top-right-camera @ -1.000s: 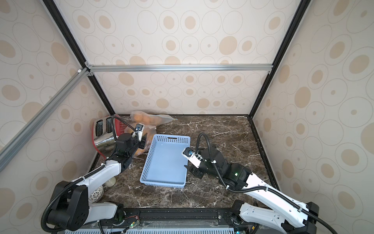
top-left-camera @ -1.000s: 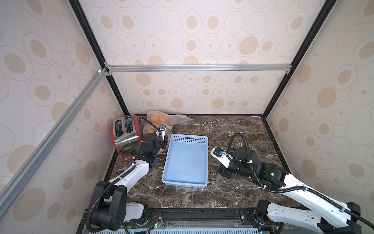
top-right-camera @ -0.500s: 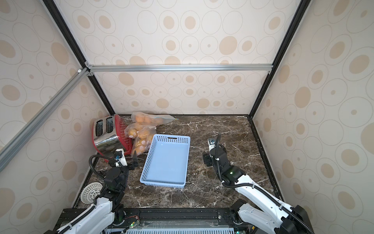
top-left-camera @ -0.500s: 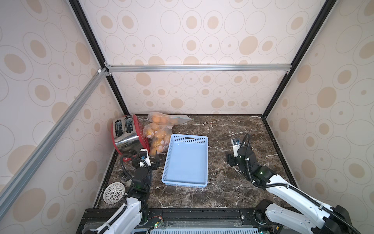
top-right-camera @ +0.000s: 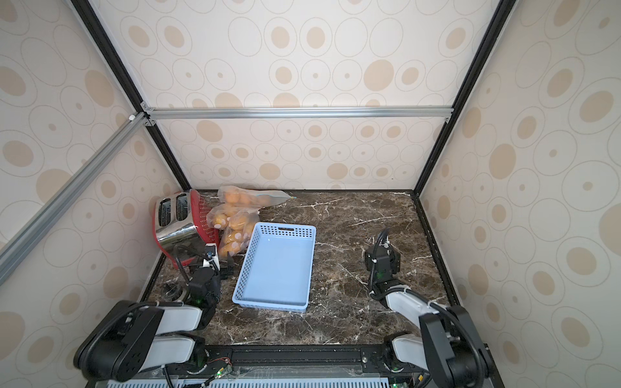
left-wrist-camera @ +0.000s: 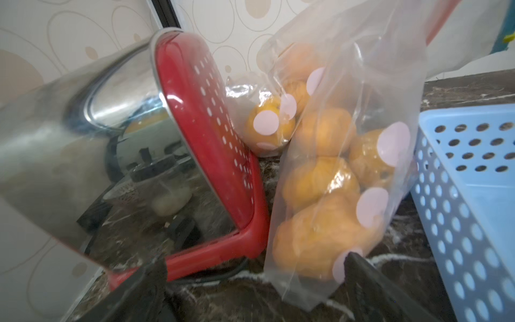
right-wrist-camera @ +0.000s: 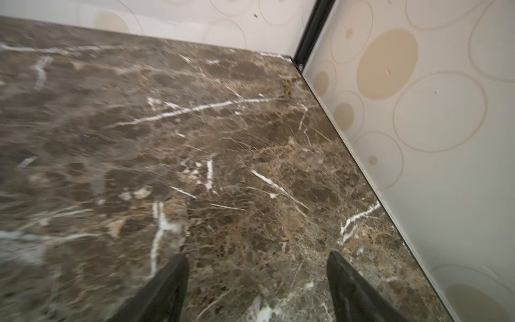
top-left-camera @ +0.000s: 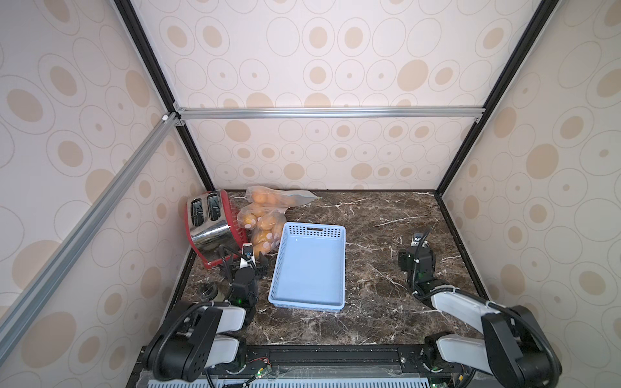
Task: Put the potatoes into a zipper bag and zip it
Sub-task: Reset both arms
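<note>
Potatoes [left-wrist-camera: 320, 178] bagged; left arm [top-left-camera: 232, 317] folded low.

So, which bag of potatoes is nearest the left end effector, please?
The pink-dotted bag against the blue basket; the other bags lie farther back.

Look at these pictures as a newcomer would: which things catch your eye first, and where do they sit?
The pale blue perforated plastic basket stands out first, empty in the middle of the dark brown marble table. At the far left, a red and chrome two-slot toaster sits by the side wall. Between the two, clear plastic zipper bags bulge with orange-tan potatoes.
</note>
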